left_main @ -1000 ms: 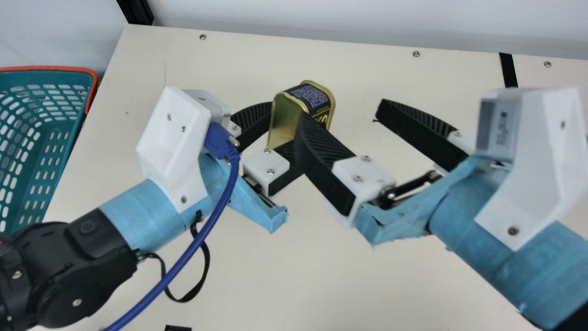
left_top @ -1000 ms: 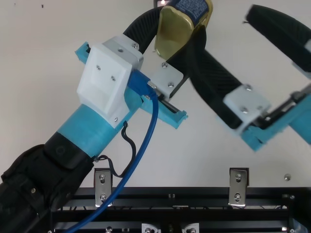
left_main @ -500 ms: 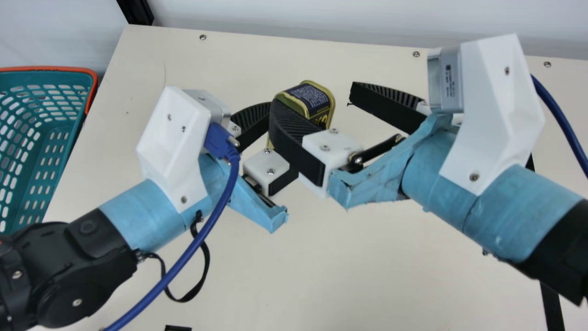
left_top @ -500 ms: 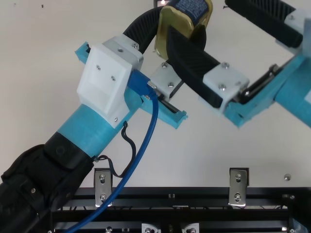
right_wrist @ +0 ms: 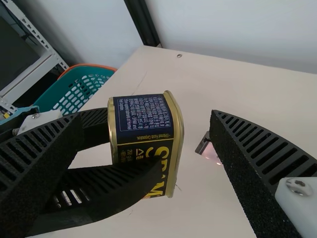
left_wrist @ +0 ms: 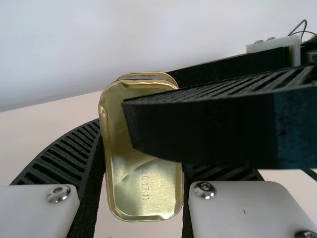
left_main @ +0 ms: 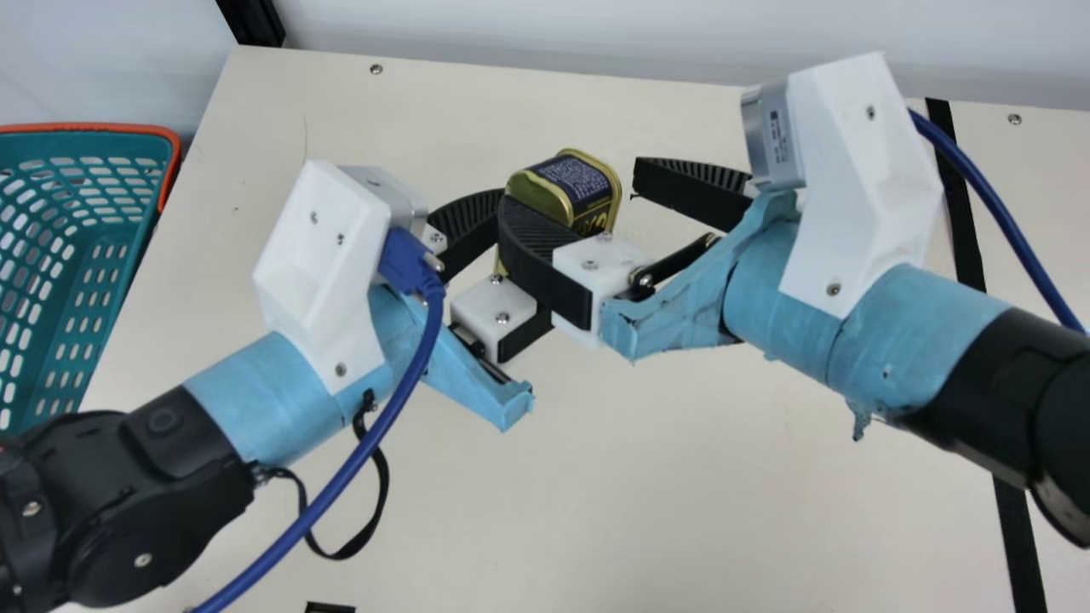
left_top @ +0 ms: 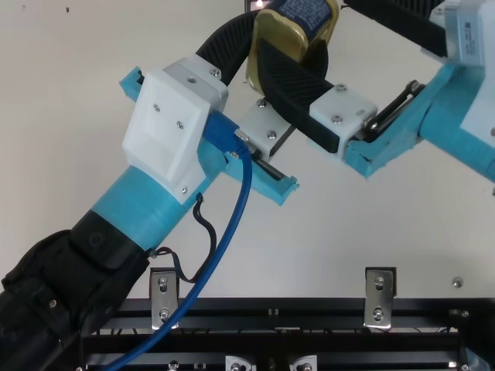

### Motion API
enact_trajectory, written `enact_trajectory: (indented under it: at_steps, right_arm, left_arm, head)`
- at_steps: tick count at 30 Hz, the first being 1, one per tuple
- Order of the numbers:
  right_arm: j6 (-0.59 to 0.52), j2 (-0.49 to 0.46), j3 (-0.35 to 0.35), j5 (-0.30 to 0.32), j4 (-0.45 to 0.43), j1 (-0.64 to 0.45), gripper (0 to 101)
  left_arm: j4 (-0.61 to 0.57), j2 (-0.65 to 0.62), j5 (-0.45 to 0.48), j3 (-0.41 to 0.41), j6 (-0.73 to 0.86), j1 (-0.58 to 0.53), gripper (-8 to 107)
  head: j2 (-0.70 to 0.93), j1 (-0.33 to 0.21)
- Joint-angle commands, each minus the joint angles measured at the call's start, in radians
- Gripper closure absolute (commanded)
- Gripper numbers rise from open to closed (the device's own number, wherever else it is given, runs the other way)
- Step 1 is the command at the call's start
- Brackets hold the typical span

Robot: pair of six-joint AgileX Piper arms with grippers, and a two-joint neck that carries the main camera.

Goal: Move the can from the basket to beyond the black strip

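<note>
As the main view spreads out, the cream table fills most of it, partly covered by both arms. At the left edge, a teal basket with an orange rim is cut off. The black strip runs down the right side, its middle hidden under the right arm. In the upper middle, the right gripper has its fingers spread wide, one in front of the can, the other apart from it; it grips nothing. Whether the nearer finger touches the can, I cannot tell. The left gripper is partly parted, clamped around the can, which is rounded and boxy, with gold metal ends and a dark blue label bearing yellow lettering. The top view crops its upper end.
</note>
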Motion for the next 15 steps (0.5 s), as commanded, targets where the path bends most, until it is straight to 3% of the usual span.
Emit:
enact_trajectory:
  at_steps: [1,4,5,6,15]
  right_arm:
    - [-0.020,0.008,-0.001,0.004,0.017,-0.002,0]
    - [-0.040,0.020,-0.002,0.007,0.036,-0.003,0]
    - [-0.045,0.023,-0.002,0.005,0.040,-0.002,13]
    - [-0.050,0.025,-0.002,0.003,0.045,-0.002,101]
    - [-0.082,0.036,0.003,-0.015,0.080,-0.014,101]
  left_arm:
    - [0.000,0.000,0.000,0.000,0.000,0.000,89]
    - [0.000,0.000,0.000,0.000,0.000,0.000,89]
    - [0.000,0.000,0.000,0.000,0.000,0.000,89]
    - [0.000,0.000,0.000,0.000,0.000,0.000,89]
    - [0.000,0.000,0.000,0.000,0.000,0.000,89]
  head:
    - [-0.004,-0.004]
    - [-0.004,-0.004]
    - [-0.004,-0.004]
    - [-0.004,-0.004]
    - [-0.004,-0.004]
